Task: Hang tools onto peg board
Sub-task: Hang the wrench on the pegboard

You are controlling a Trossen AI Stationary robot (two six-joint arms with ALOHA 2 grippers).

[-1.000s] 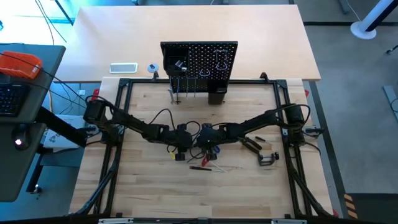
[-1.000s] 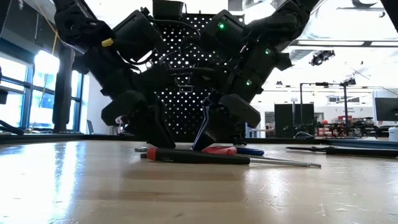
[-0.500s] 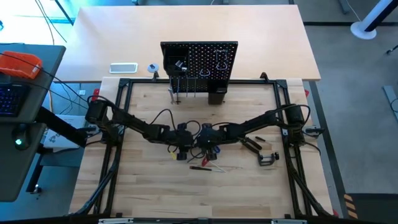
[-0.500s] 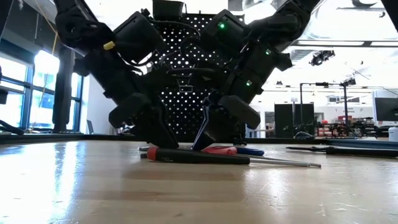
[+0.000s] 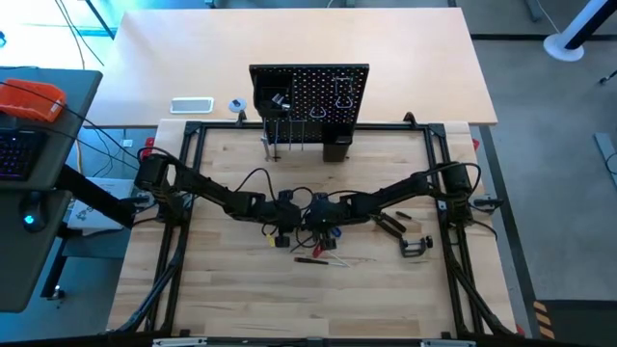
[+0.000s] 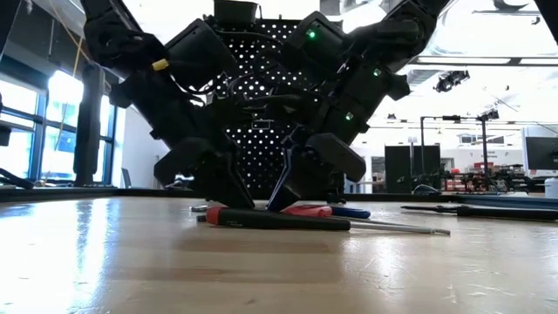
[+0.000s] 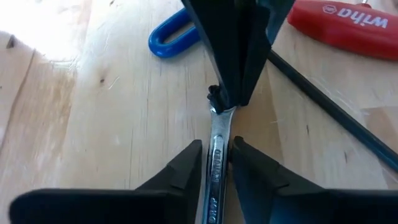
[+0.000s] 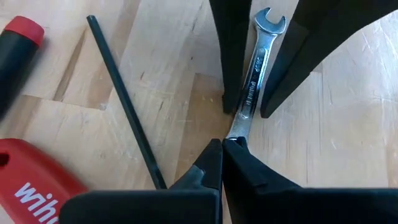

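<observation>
I have both arms meeting at the middle of the worktop (image 5: 231, 289), a pale butcher-block top in a black frame. The peg board (image 5: 308, 94) stands upright at its far edge, well apart from the tools, so anything picked up here has a long carry.

My left gripper (image 7: 215, 157) straddles a silver wrench (image 7: 216, 168) with its fingers (image 7: 184, 167) close on either side of the shaft; I cannot tell whether they grip it yet. My right gripper (image 8: 222, 155) is fully closed, pinching one end of that wrench, I judge to tilt it up off the wood so the left can get hold.

A black-handled screwdriver (image 6: 270, 218) with a red end lies nearest the low camera, a blue T hex key (image 7: 169, 40) just beyond the wrench. Pliers (image 5: 389, 224) and a C-clamp (image 5: 415, 245) lie off to the right.

Beyond is a bright workshop with windows and shelving.
</observation>
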